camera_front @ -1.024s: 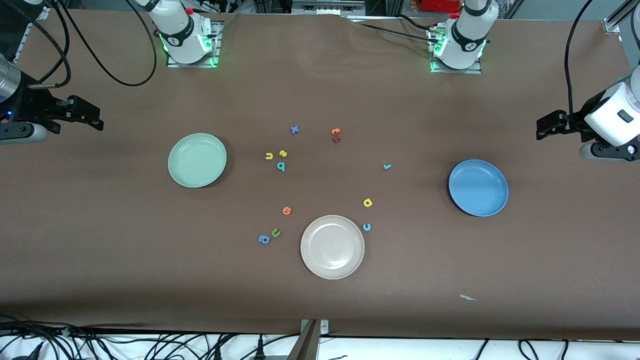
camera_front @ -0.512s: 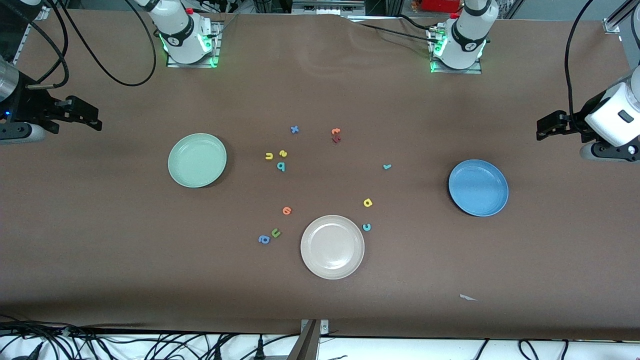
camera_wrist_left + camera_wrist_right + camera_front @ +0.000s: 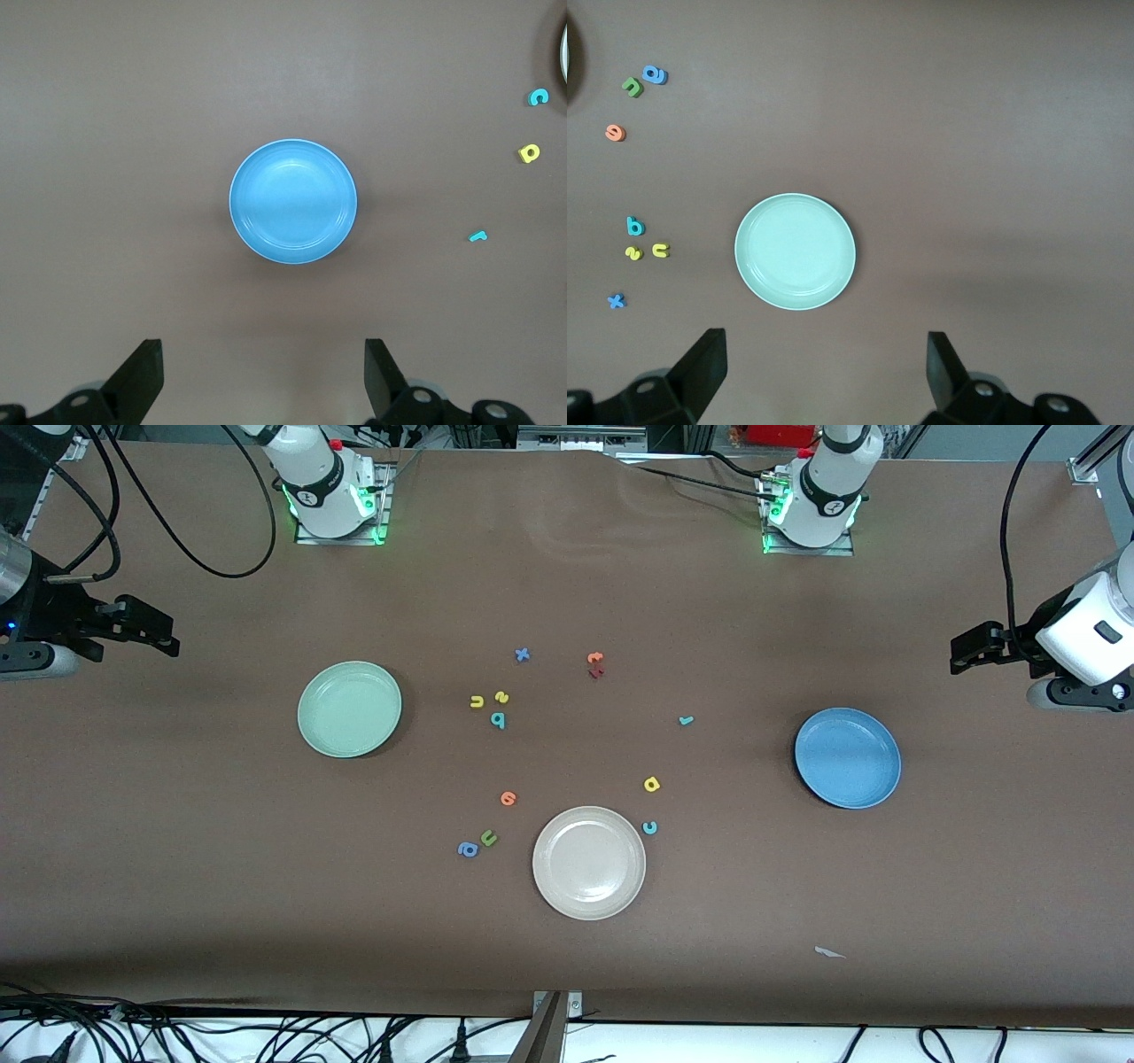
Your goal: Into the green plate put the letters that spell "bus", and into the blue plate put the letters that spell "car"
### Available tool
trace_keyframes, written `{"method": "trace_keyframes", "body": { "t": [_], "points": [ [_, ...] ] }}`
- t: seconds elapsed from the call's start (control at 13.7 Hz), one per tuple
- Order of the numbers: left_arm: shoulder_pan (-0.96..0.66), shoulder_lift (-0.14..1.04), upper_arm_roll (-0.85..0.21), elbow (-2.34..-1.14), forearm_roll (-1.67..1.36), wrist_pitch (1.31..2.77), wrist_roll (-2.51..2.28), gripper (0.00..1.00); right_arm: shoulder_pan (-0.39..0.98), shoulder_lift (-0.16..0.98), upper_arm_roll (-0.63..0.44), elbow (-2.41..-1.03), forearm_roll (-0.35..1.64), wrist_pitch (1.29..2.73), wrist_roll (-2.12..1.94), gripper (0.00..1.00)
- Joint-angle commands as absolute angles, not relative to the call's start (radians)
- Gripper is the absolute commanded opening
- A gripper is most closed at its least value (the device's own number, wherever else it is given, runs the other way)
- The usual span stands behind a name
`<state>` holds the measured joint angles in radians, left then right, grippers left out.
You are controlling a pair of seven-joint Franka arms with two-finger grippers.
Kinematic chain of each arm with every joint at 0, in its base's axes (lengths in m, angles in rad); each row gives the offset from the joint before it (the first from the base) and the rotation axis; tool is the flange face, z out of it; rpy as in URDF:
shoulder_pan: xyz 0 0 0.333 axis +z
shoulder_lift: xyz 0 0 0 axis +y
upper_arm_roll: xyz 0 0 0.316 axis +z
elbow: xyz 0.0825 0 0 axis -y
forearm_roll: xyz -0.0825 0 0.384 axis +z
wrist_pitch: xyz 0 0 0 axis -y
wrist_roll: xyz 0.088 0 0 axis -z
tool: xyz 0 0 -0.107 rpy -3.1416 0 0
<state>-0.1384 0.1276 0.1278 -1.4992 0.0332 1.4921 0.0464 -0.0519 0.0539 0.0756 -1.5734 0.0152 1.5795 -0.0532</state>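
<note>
Brown table (image 3: 567, 974), tiny scattered foam letters (image 3: 498, 720)

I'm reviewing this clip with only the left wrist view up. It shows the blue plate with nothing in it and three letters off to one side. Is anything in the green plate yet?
Observer: No. The green plate is bare. The teal b, yellow c and another yellow letter lie clustered on the table beside it.
Operator: Where is the right gripper?
Observer: The right gripper hangs open over its arm's end of the table, holding nothing. The left gripper does likewise at its own end.
Operator: Any decoys?
Observer: Yes. An olive u and a blue a lie beside the cream plate.
</note>
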Motion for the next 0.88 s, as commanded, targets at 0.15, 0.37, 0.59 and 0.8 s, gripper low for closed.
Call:
{"method": "trace_keyframes", "body": {
  "t": [0.15, 0.37, 0.59, 0.8],
  "points": [
    [-0.140, 0.127, 0.124, -1.506, 0.063, 1.503, 0.049, 1.00, -0.052, 0.068, 0.072, -1.580, -0.002, 1.522, -0.048, 1.00],
    [-0.140, 0.127, 0.123, -1.508, 0.061, 1.509, 0.048, 1.00, -0.051, 0.084, 0.081, -1.636, 0.017, 1.520, -0.037, 1.00],
    [-0.141, 0.127, 0.123, -1.508, 0.061, 1.509, 0.048, 1.00, -0.041, 0.078, 0.204, -1.738, 0.017, 1.606, 0.122, 1.00],
    [-0.143, 0.136, 0.121, -1.522, 0.051, 1.543, 0.041, 1.00, -0.041, 0.080, 0.355, -1.827, 0.009, 1.739, 0.403, 1.00]
  ]
}}
